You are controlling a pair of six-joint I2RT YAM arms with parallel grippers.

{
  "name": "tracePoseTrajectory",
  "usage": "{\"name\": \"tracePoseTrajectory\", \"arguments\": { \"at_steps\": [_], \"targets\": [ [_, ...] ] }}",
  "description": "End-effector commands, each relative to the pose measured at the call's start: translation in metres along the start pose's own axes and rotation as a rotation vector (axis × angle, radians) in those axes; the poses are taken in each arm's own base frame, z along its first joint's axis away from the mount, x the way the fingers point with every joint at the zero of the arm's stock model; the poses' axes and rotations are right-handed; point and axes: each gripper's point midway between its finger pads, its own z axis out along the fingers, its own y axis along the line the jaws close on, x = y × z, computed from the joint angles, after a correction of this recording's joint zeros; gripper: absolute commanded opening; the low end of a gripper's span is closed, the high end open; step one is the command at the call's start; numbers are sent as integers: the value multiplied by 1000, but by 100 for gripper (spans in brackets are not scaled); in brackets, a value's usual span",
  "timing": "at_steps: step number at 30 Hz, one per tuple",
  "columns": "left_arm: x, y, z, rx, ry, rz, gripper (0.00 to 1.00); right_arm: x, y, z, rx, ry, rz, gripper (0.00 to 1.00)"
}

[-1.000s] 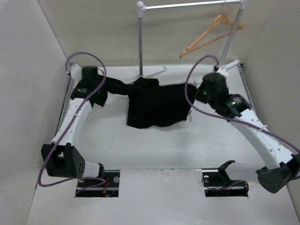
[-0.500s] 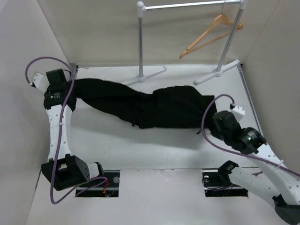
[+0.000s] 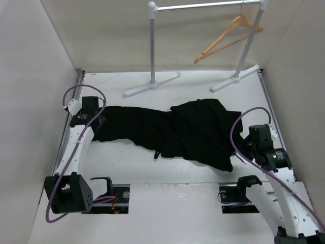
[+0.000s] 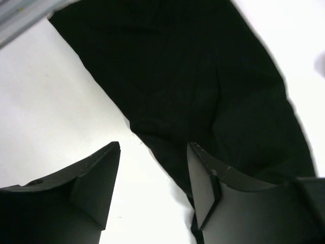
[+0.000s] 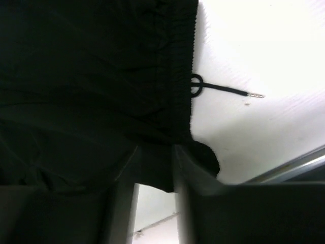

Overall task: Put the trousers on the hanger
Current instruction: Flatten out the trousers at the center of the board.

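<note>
Left end effector (image 4: 152,152) and right end effector (image 5: 155,152) stand released at the trousers' (image 3: 177,127) ends; grip the waistband (image 5: 180,61) squarely before approaching the hanger (image 3: 223,33).

Overhead view looks down from behind; wrist views peer closely past their fingers (image 4: 96,183) onto the trousers (image 3: 188,129) all three share
</note>
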Motion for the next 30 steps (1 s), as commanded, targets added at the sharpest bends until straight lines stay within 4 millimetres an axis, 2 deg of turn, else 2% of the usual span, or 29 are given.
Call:
{"name": "tracePoseTrajectory", "arguments": {
  "at_steps": [1, 2, 4, 5, 7, 8, 11, 13, 15, 16, 20, 23, 25, 27, 28, 29, 30],
  "targets": [
    [13, 9, 13, -55, 7, 44, 55, 3, 24, 7, -87, 13, -40, 21],
    [17, 10, 19, -62, 22, 42, 57, 7, 24, 11, -79, 27, -53, 18],
    [28, 2, 32, -53, 67, 50, 59, 19, 25, 19, -65, 65, -82, 24],
    [32, -4, 37, -49, 88, 57, 59, 24, 27, 20, -67, 79, -95, 30],
    [37, -14, 46, -44, 102, 57, 58, 35, 32, 24, -67, 118, -127, 57],
    [42, -19, 52, -40, 112, 50, 57, 43, 34, 26, -66, 141, -143, 66],
    [55, -22, 67, -58, 150, 31, 46, 59, 38, 29, -70, 181, -166, 71],
    [64, -15, 80, -93, 178, 19, 34, 66, 38, 32, -63, 195, -169, 70],
    [64, 4, 91, -150, 193, -6, 19, 69, 34, 38, -39, 200, -171, 65],
    [64, 14, 94, -174, 202, -26, 15, 73, 32, 41, -30, 211, -172, 60],
    [62, 56, 91, -256, 205, -136, 9, 94, 24, 40, -21, 297, -154, 26],
    [54, 82, 78, -294, 165, -221, 8, 125, 17, 22, -46, 417, -146, 12],
    [44, 92, 67, -307, 128, -246, 8, 139, 13, 10, -71, 469, -165, 11],
    [33, 93, 58, -308, 93, -252, 9, 138, 9, 0, -78, 471, -192, 17],
    [29, 88, 54, -294, 86, -244, 11, 132, 14, -6, -95, 451, -199, 23],
    [26, 82, 51, -272, 84, -232, 14, 121, 17, -9, -102, 416, -210, 35],
    [25, 61, 45, -203, 88, -194, 21, 105, 23, -10, -107, 363, -210, 49]
  ]
}}
